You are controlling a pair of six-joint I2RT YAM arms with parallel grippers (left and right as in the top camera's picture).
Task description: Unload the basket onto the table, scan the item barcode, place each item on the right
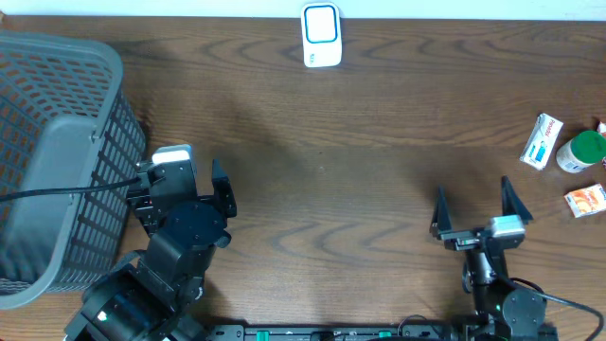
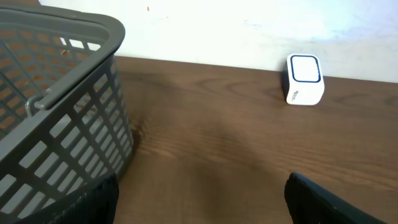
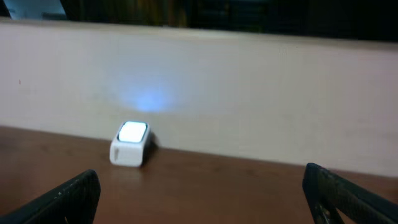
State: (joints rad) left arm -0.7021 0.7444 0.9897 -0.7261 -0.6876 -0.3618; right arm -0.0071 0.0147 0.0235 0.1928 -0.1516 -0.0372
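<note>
Open: left tool [image 1: 182, 172], right tool [image 1: 473, 195]; scanner [image 1: 321, 36] far edge.

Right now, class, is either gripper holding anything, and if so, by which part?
Nothing is held: the left gripper and right gripper both stand open and empty.
</note>
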